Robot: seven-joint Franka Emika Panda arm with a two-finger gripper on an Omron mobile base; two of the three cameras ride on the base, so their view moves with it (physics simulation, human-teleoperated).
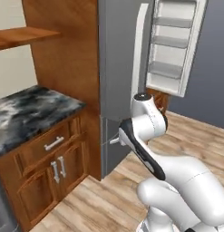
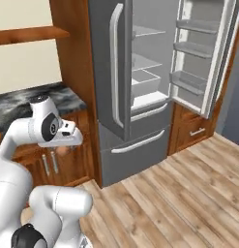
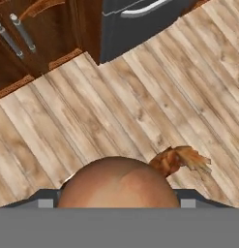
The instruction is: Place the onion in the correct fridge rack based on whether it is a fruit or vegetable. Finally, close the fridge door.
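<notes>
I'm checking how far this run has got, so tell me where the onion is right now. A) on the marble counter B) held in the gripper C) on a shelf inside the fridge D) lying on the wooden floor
B: in the hand view the onion sits right between the jaws, above the wooden floor, and the right base view shows it under the gripper, away from the open fridge.

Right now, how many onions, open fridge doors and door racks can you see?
onion: 1
open fridge doors: 2
door racks: 3
Total: 6
</notes>
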